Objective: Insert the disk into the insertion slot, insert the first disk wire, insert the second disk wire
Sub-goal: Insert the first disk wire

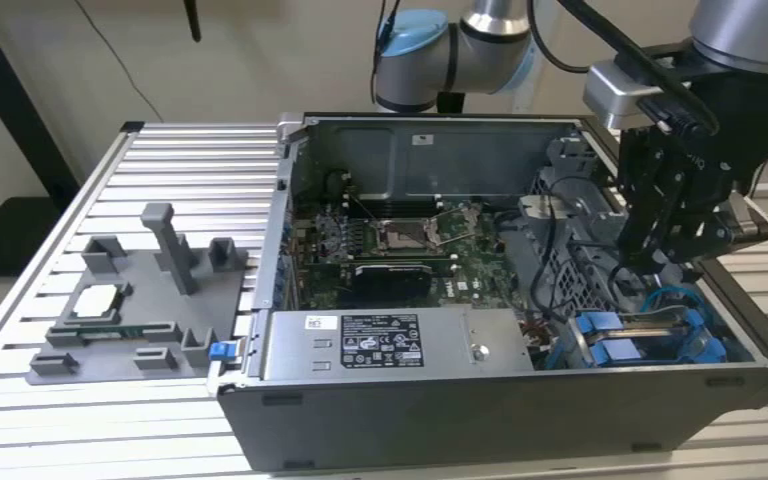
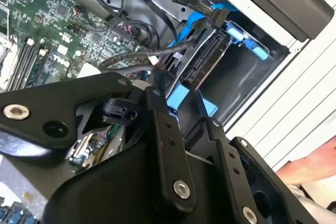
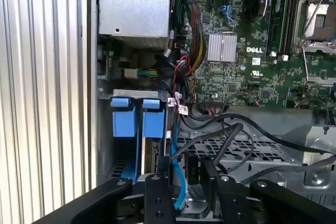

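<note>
Since the disk (image 2: 205, 61) already sits in the slot (image 1: 624, 345), we judge the first-wire step to be in hand. The gripper (image 1: 651, 262) hangs just above the disk beside a black wire (image 3: 220, 135); we cannot tell its grasp. Seating the wire calls for square alignment with the disk.

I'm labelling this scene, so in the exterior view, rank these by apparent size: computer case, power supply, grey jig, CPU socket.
Largest to smallest:
1. case
2. grey jig
3. power supply
4. CPU socket
The jig and power supply look fairly close in size, so that pair is less sure.
</note>
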{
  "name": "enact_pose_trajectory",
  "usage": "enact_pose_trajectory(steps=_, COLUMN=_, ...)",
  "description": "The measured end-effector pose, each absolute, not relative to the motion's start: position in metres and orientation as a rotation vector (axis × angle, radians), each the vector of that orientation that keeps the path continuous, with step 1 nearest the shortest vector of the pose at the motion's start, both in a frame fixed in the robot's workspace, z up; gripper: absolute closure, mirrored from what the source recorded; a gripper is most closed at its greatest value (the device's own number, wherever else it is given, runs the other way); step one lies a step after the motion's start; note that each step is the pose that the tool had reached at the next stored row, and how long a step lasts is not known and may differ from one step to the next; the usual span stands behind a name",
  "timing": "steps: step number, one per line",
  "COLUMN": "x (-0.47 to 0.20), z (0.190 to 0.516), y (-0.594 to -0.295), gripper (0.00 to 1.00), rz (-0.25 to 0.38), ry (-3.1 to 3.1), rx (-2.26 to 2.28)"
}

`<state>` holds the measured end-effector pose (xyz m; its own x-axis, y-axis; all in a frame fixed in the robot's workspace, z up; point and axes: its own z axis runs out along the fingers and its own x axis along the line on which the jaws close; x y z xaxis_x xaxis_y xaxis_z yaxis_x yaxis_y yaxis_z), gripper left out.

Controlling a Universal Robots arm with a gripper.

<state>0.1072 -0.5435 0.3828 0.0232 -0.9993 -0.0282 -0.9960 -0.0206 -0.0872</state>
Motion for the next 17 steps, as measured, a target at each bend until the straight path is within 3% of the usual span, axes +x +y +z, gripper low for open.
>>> enact_pose_trajectory(steps=17, x=0.1020, z=0.3815, y=-0.5396, gripper=0.00, rz=-0.079, ry=2.131, rx=-2.179)
